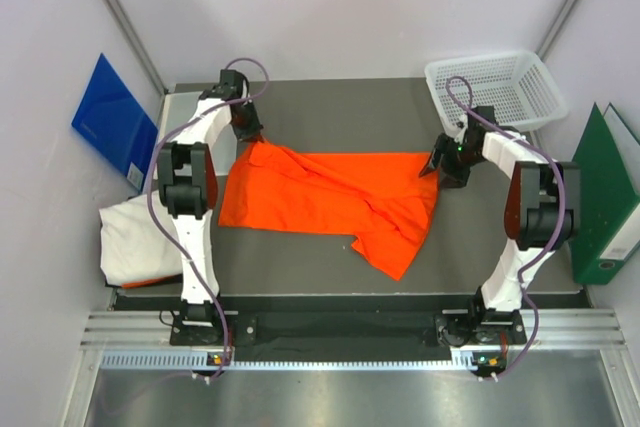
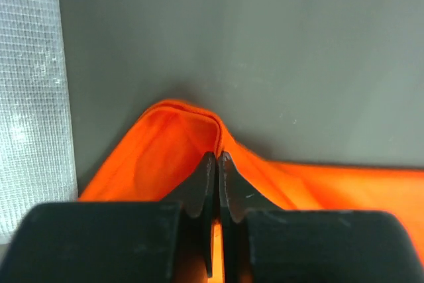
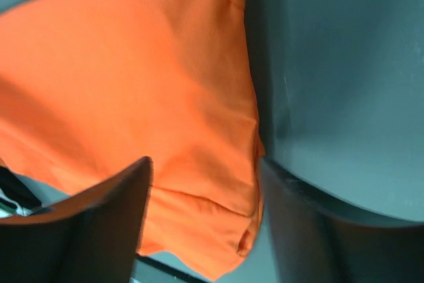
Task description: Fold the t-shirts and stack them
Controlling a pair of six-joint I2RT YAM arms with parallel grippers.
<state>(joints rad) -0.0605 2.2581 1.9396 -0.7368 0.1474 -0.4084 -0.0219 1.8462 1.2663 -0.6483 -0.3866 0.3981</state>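
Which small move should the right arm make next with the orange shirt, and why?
Probably the right gripper should lower and close on the far right corner of the orange t-shirt. Its jaws stand open just above that corner, gripping nothing, while the left gripper is shut on the shirt's far left corner, so only one side is held.

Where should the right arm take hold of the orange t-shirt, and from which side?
Grip the orange t-shirt at its far right corner, coming from above. It lies spread out, that hemmed edge sits under the open right gripper, and the left gripper is shut on the far left corner, so this likely evens the stretch.
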